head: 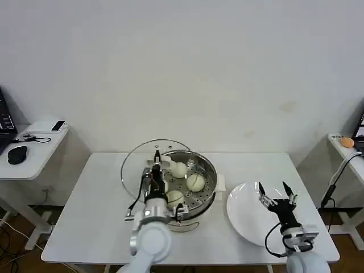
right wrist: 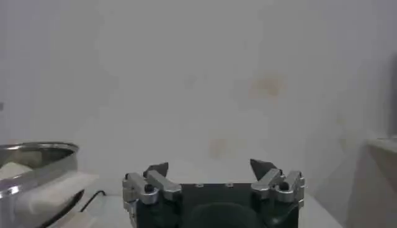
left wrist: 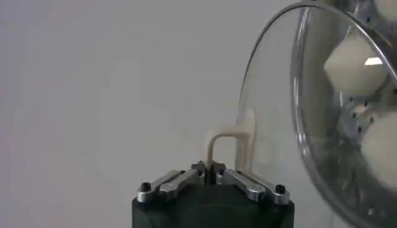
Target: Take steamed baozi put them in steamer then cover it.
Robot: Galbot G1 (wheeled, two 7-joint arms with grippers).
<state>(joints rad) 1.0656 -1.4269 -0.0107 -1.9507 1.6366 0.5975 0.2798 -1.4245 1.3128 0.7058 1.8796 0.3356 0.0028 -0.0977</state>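
Note:
The steamer (head: 211,170) stands mid-table, a shiny steel pot with a perforated tray. Four steamed baozi lie in it: one at the back (head: 180,169), one at the right (head: 195,182), one at the front (head: 174,197), one at the left partly hidden by my left gripper. The cover (head: 135,162), clear glass with a metal rim, is held tilted in the air over the pot's left side. My left gripper (head: 157,163) is shut on its white handle (left wrist: 229,139), seen close in the left wrist view with the glass (left wrist: 273,93) and two buns (left wrist: 353,62) behind it. My right gripper (head: 277,196) hangs open and empty over the white plate (head: 244,222).
A side desk (head: 34,151) with a mouse and cables stands at the left, and another small table (head: 344,149) at the right. The steamer's rim (right wrist: 43,150) appears off to the side of my right gripper (right wrist: 211,167). A white wall is behind the table.

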